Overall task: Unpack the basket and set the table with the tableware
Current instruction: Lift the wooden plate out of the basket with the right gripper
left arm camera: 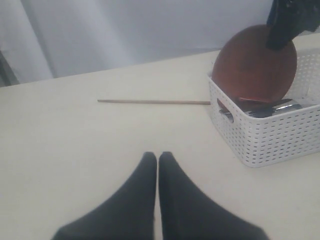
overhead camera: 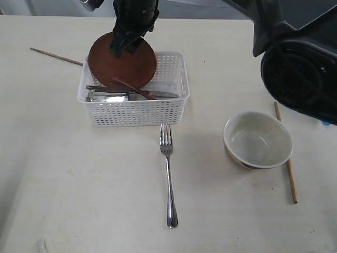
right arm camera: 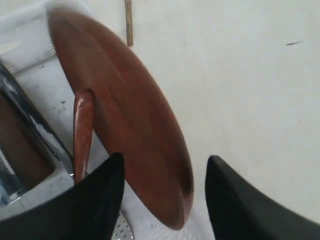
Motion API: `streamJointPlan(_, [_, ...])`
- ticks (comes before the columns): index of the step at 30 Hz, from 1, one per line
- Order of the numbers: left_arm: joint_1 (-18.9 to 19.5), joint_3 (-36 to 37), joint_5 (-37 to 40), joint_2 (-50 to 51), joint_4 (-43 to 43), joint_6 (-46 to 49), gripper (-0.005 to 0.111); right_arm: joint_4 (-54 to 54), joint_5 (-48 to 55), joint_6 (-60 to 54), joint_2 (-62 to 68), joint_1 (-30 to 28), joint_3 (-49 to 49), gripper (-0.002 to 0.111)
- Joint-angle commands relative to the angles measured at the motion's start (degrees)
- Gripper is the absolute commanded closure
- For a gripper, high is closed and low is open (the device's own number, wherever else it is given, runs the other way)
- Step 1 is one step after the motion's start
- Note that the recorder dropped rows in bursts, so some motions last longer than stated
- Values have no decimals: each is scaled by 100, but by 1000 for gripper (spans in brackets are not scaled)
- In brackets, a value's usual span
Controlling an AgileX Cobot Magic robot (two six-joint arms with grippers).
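Right claw (right arm camera: 165, 160) straddles plate (right arm camera: 125, 110) rim; jaws apart

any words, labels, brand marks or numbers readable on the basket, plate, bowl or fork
None can be read.
Basket, plate, fork: no lettering shows.
Bowl: a dark mark low on its outer wall, too small to tell whether it is lettering.

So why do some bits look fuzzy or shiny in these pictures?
Exterior view: the dark arm housing at top right looms large and soft, while the fork is sharp with small glints. Left wrist view: the shut hand is blurred, the basket crisper. Right wrist view: the plate is smeared toward one end of its rim.
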Motion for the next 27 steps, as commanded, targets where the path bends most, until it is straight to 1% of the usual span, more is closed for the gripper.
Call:
streamJointPlan(1, [37, 17, -38, -16, 25, -26, 105, -8, -199, -87, 66, -21, -2, 61])
streamJointPlan(2, [37, 17, -38, -16, 25, -26, 105, -8, -186, -87, 77, -21, -2, 63])
streamJointPlan(3, [37, 17, -38, -16, 25, -26, 105, -8, -169, -87, 102, -21, -2, 69])
streamJointPlan(7, [37, 17, -38, -16, 25, -26, 105, -8, -131, -96, 74, -21, -2, 109])
streamJointPlan(18, [37, 17, -38, -16, 25, -26, 105, -85, -61, -131, -671, -21, -2, 108])
streamJointPlan(21, [37, 17, -38, -16, 25, -26, 105, -369, 33, -8, -964, -21, -2, 108])
streamJointPlan(23, [37, 17, -38, -16, 25, -26, 105, -747, 109, 228, -1150, -48, -2, 108])
streamJointPlan(25, [37, 17, -38, -16, 25, -26, 105, -1164, 225, 555, -1326, -150, -2, 108])
streamJointPlan(27, [37, 17, -38, -16, 25, -26, 105, -1282, 405, 874, -1480, -389, -2, 109])
